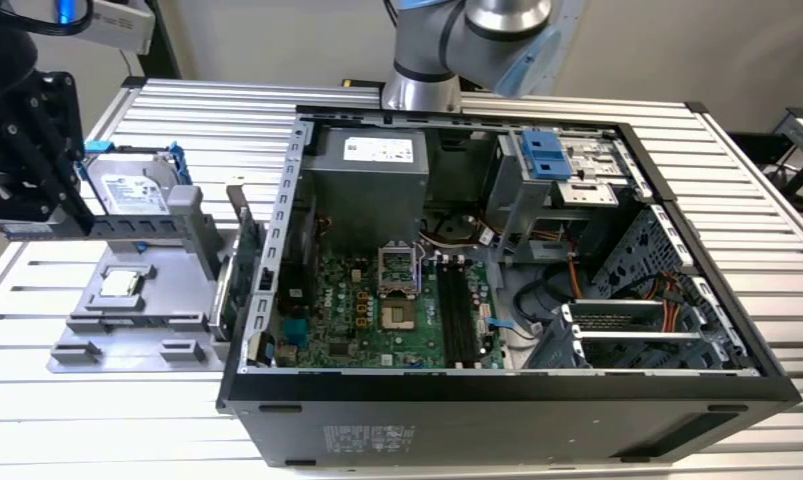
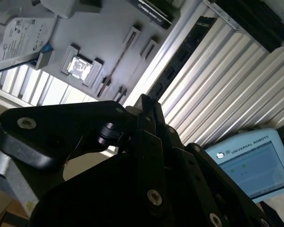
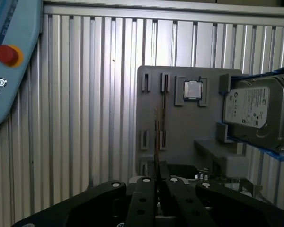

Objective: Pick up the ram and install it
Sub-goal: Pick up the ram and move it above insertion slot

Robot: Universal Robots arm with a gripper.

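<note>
The ram (image 1: 134, 227) is a long thin stick with small dark chips. It hangs level above the grey fixture tray (image 1: 148, 320) at the exterior view's left. My black gripper (image 1: 34, 222) is shut on it near its middle. In the first wrist view the ram shows edge-on as a thin line (image 3: 159, 127) (image 2: 117, 61) running out from between the closed fingertips (image 3: 156, 178) (image 2: 146, 101), over the tray. The motherboard (image 1: 361, 310) lies in the open computer case (image 1: 508, 390), with its black slots (image 1: 457, 315) well to the right of the gripper.
On the tray sit a silver hard drive with blue handles (image 1: 132, 190) and a small square processor (image 1: 121, 283). A green expansion card (image 1: 248, 260) stands on edge between the tray and the case wall. A teach pendant (image 2: 255, 161) lies on the slatted table (image 1: 721, 200).
</note>
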